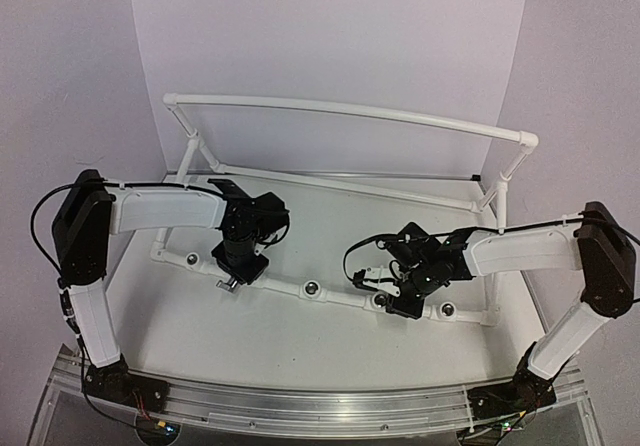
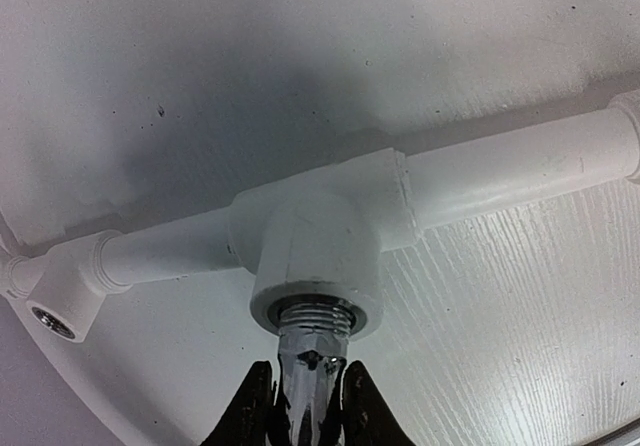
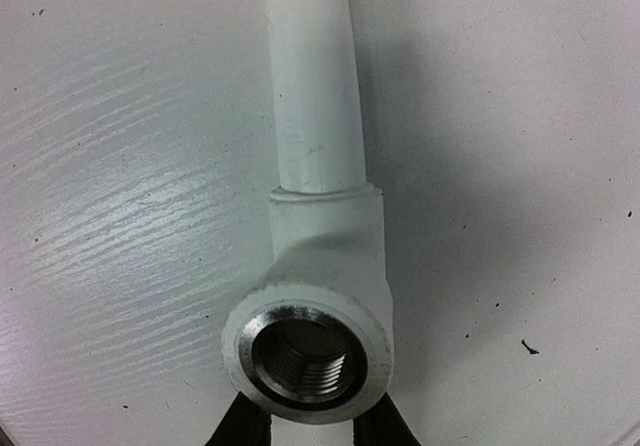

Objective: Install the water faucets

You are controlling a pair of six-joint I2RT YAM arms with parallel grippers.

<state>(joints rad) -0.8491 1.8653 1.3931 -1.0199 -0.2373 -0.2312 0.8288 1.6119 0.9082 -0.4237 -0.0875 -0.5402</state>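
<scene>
Your left gripper [image 2: 310,421] sits at the bottom centre of the left wrist view, its fingers [image 2: 250,416] clamped on either side of the faucet [image 2: 312,376]. The faucet's shiny stem runs up from between them, and its threaded end sits in the mouth of a white tee [image 2: 320,236] in the middle of the frame, with threads still showing at the rim. A pipe [image 2: 520,166] runs from the tee to the upper right over the table [image 2: 500,306], and a second, open socket [image 2: 50,321] shows at the lower left. In the top view this grip is left of centre on the near rail of the frame [image 1: 350,113], with the faucet poking out toward the bottom of the picture. Your right gripper [image 3: 308,434] is at the bottom edge of the right wrist view. Its two fingertips [image 3: 235,431] peek out on either side of a tee [image 3: 325,236] whose bare threaded opening faces the camera. They stand apart by the tee's width, but you cannot tell whether they press on it.
</scene>
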